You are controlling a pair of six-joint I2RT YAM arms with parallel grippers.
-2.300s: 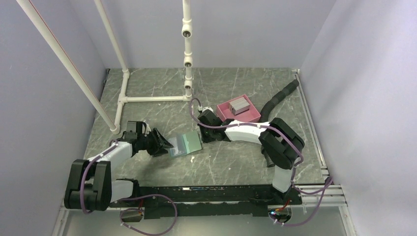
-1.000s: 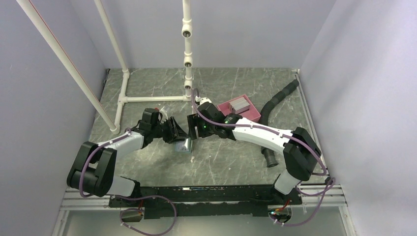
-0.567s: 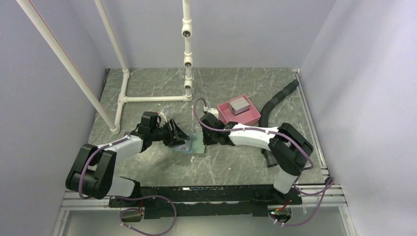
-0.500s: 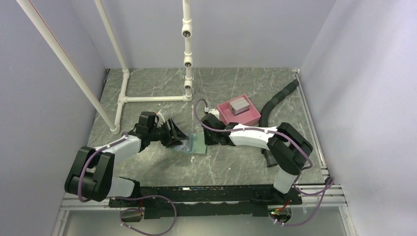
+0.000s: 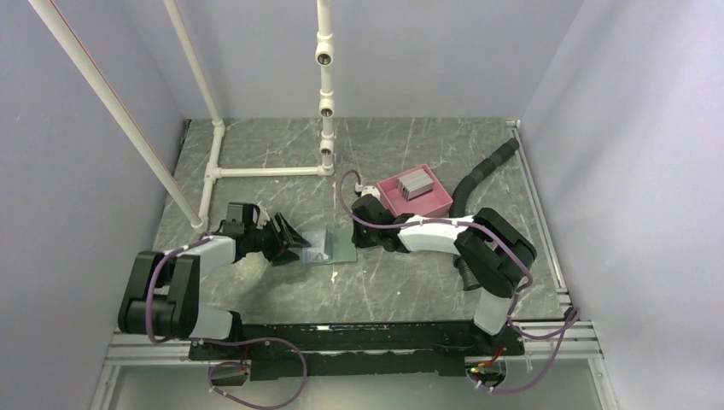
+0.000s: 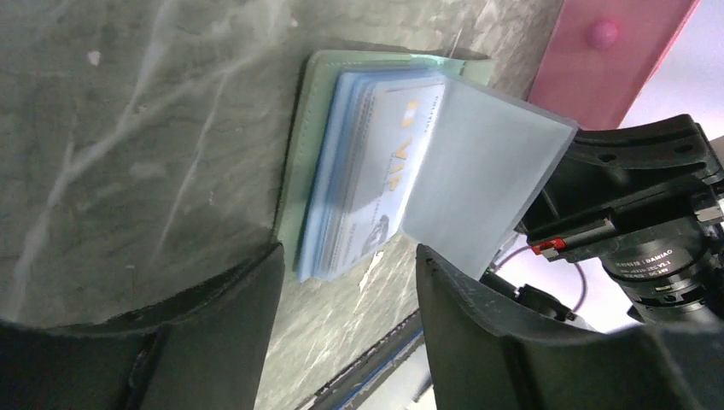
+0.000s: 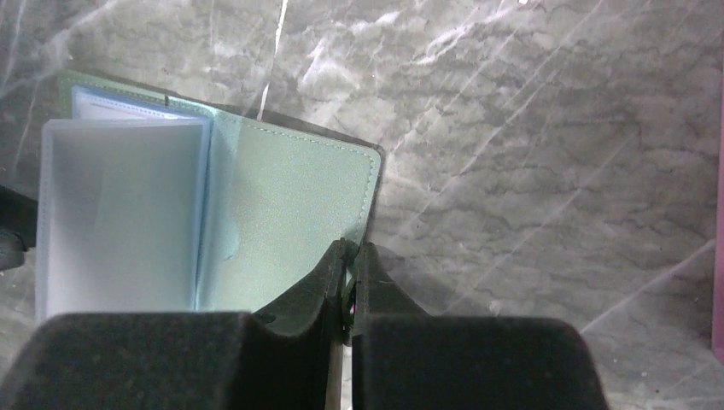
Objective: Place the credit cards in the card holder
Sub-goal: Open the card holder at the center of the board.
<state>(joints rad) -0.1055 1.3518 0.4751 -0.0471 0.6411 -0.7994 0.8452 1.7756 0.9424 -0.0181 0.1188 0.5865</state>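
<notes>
The card holder [image 5: 339, 248] lies open on the table, grey-green outside with light blue sleeves. In the left wrist view its sleeves [image 6: 376, 179] hold a printed card [image 6: 394, 158], and one clear sleeve [image 6: 491, 171] stands up. My left gripper [image 5: 294, 247] is open and empty just left of the holder, with the holder's near edge between its fingers [image 6: 350, 286]. My right gripper [image 5: 357, 242] is shut on the right flap's edge [image 7: 348, 282]. A stack of grey credit cards [image 5: 416, 181] lies in the pink tray [image 5: 437, 203].
A white pipe frame [image 5: 265, 172] stands at the back left with an upright post [image 5: 325, 102]. A black corrugated hose [image 5: 480, 176] curves right of the tray. A small white scrap [image 5: 333, 274] lies in front of the holder.
My left gripper has drawn back to the left, still at the holder's edge. The holder now lies flatter and open. My right gripper stays at its right edge.
</notes>
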